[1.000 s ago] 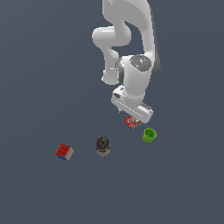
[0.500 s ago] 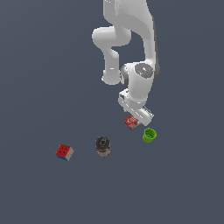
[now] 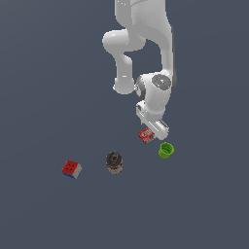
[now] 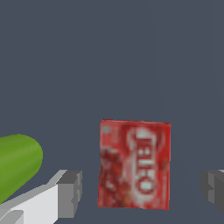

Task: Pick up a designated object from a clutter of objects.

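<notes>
Red lettered box (image 4: 134,164) lies flat at the lower middle of the wrist picture, between the two spread fingers of the gripper (image 4: 142,190), so I judge they can close on its sides. Green cup (image 4: 17,162) lies at the lower left, just beside one finger.

The flat red printed cardboard-looking box (image 4: 134,164) looks matt, the smooth green plastic-looking cup (image 4: 17,162) and white arm (image 3: 146,39) faintly glossy.

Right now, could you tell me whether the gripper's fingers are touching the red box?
Apart. The wrist view shows floor between the red box and each of the fingers of the gripper.
</notes>
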You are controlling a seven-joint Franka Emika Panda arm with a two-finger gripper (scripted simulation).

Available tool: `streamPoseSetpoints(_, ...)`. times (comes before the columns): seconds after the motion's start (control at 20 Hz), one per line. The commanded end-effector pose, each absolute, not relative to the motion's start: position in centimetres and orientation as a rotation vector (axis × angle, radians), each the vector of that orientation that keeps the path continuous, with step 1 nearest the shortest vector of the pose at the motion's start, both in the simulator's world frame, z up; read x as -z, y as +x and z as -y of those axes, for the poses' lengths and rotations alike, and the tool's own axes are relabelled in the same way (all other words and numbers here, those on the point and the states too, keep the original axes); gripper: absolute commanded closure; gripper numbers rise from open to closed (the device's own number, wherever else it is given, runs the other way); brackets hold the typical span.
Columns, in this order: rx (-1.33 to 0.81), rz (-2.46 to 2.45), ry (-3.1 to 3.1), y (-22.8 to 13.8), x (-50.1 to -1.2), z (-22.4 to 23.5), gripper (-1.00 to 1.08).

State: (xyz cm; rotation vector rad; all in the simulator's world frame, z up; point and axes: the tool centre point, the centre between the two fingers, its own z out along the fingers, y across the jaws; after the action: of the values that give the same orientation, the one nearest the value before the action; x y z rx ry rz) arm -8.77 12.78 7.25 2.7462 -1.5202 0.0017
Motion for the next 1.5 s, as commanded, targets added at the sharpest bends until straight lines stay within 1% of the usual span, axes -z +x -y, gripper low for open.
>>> streamPoseSetpoints(0.0, -0.001, 1.550, 2.732, -9.1, -6.9, -13.0, -0.92)
streamPoseSetpoints(0.55, 0.000, 1.569, 2.721, -9.4, -6.2, -13.2, -0.92)
streamPoseSetpoints(1.05, 0.000, 1.573, 2.719, -9.5, -2.4, -13.2, -0.92)
streamPoseSetpoints(1.35, 0.000, 1.574, 2.719, -9.5, -1.5, -13.2, -0.92)
streamPoseSetpoints(1.4, 0.000, 1.574, 2.719, -9.5, -1.5, -13.2, 1.08)
streamPoseSetpoints(1.45, 0.000, 1.574, 2.719, -9.5, -1.5, -13.2, 1.08)
